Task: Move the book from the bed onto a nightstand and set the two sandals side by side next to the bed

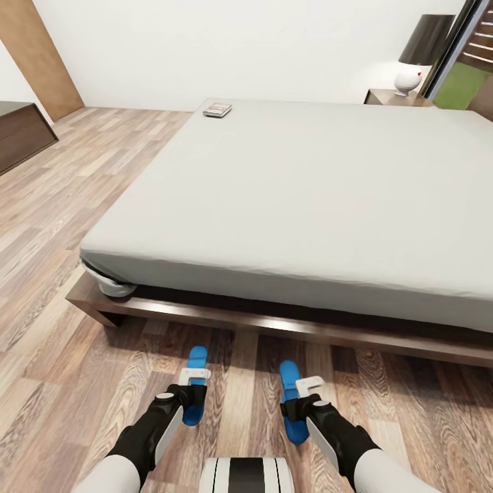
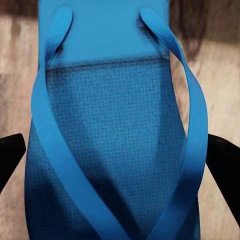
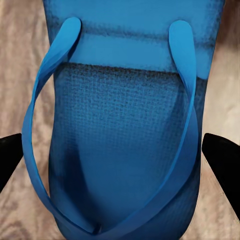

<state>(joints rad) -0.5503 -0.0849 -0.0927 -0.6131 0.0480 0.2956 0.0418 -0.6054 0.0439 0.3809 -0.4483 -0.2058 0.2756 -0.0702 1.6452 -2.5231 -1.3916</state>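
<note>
The book (image 1: 218,109) lies on the far left corner of the bed (image 1: 301,192), on its white mattress. Two blue sandals rest low over the wood floor just in front of the bed's dark frame, roughly parallel and about a sandal's length apart. My left gripper (image 1: 192,392) is shut on the left sandal (image 1: 196,361), its black fingers (image 2: 11,159) against the sandal's (image 2: 117,135) side edges. My right gripper (image 1: 302,402) is shut on the right sandal (image 1: 289,375), whose sole (image 3: 125,130) sits between the fingers (image 3: 222,155). A nightstand (image 1: 394,98) stands beyond the bed's far right corner.
A lamp (image 1: 418,58) with a dark shade stands on the nightstand. A long dark cabinet (image 1: 24,133) runs along the left wall, beside a brown door (image 1: 41,55). A rumpled sheet corner (image 1: 113,284) hangs at the bed's near left corner. Open plank floor (image 1: 61,226) stretches left of the bed.
</note>
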